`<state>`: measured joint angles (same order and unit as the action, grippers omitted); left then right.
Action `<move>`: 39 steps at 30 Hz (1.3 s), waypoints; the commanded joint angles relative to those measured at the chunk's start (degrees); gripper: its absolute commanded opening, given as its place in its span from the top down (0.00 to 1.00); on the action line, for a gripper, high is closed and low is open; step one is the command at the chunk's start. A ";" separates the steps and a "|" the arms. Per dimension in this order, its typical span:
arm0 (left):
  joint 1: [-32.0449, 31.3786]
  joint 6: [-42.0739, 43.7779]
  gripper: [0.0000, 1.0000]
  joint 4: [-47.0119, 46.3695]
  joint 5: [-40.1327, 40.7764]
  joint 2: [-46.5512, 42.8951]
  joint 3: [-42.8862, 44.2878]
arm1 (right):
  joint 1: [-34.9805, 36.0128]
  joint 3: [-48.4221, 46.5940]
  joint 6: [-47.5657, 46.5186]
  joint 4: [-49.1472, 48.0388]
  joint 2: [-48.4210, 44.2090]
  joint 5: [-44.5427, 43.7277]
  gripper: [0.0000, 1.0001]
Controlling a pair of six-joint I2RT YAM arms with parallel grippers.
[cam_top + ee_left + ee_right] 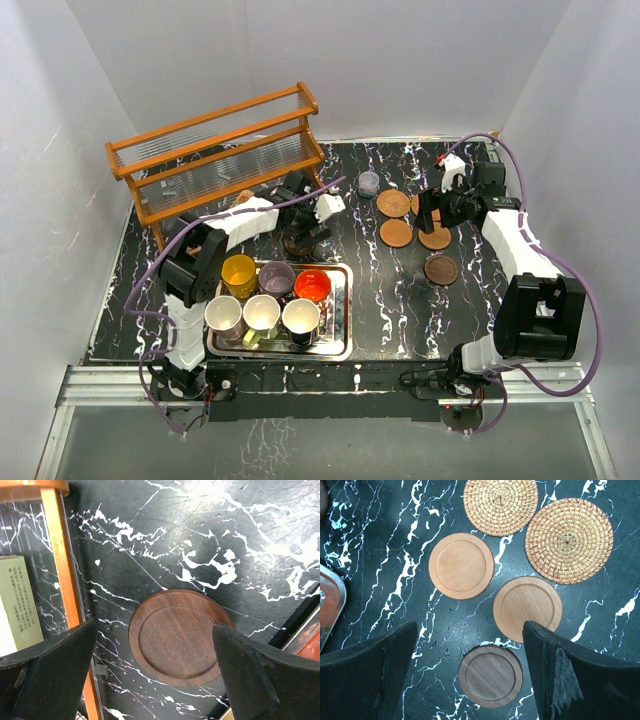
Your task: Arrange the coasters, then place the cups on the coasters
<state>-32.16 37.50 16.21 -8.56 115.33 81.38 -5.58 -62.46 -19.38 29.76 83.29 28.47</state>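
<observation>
Five coasters lie at the right: two woven [501, 505] [569, 540], two smooth light wood [461, 565] [527, 608] and one dark brown [490, 676]. My right gripper [470, 627] hangs open above them, holding nothing, the dark one below its gap. In the top view it [432, 212] is over that group [396, 233]. A second dark brown coaster [180, 637] lies flat on the marble beside the rack. My left gripper [155, 645] stands open over it, apart from it. Several cups, yellow [239, 272], purple [277, 277], red-orange [312, 286] and three white-lined [261, 314], sit in the tray.
A metal tray [346, 312] holds the cups at the near left. A wooden rack [220, 150] stands at the back left, its orange post [62, 570] close to my left fingers. A small grey-blue pot [369, 183] sits beside the coasters.
</observation>
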 commanded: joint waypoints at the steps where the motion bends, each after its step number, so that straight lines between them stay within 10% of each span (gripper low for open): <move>1: -2.29 2.34 0.01 2.16 -0.98 1.45 0.20 | -0.56 -0.21 -0.03 -2.33 -2.25 1.11 0.14; 39: -18.87 -6.15 0.01 2.44 -6.46 16.36 16.81 | -9.51 -0.21 7.34 -5.99 -2.24 -9.18 0.14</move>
<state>-48.49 34.98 14.20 -12.95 129.03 100.05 -13.30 -62.39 -14.46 27.66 83.18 21.47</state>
